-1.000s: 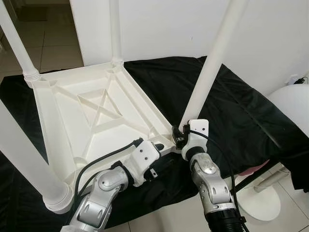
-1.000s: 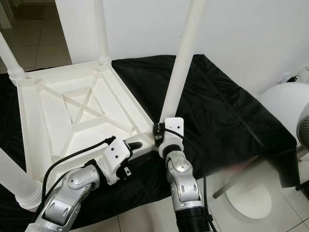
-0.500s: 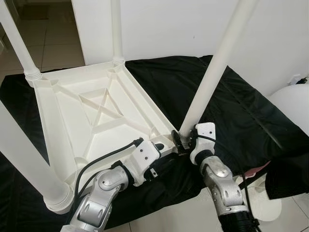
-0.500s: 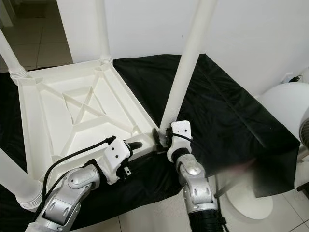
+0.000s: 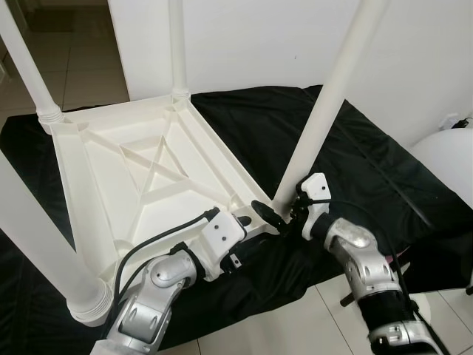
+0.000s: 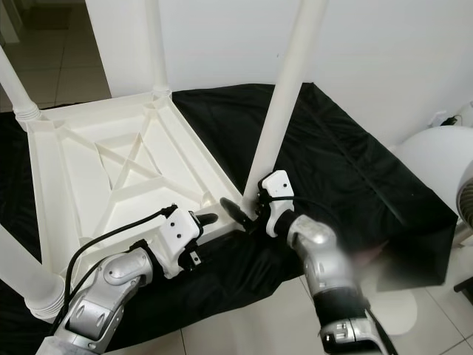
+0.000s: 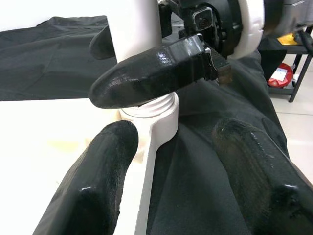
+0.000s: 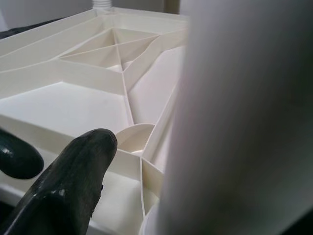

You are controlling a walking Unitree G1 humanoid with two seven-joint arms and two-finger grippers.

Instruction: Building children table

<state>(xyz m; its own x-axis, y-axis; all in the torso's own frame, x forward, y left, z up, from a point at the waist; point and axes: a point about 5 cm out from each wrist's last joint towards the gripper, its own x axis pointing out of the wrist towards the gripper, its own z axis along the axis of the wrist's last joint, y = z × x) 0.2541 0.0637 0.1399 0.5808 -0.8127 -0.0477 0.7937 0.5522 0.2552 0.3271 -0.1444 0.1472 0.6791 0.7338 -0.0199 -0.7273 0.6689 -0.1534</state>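
Since a second ago the right arm swung out rightward, fingers now reaching sideways at the leg base.

Eye views: right gripper (image 5: 279, 216) is open around the upright table leg (image 5: 325, 111) at its corner socket; upturned table top (image 5: 111, 185) on black cloth (image 5: 355, 163).

Left wrist view: left gripper (image 7: 181, 171) spread, straddling the rim just beside the socket.

Right wrist view: leg clear of one finger (image 8: 68, 181); open room leftward.

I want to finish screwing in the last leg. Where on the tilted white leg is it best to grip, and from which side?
Probably low, just above the threaded collar, where the round tilted leg meets the corner socket of the upturned table. Come from the open side over the black cloth, as the right claw does; the left claw steadies the rim there.
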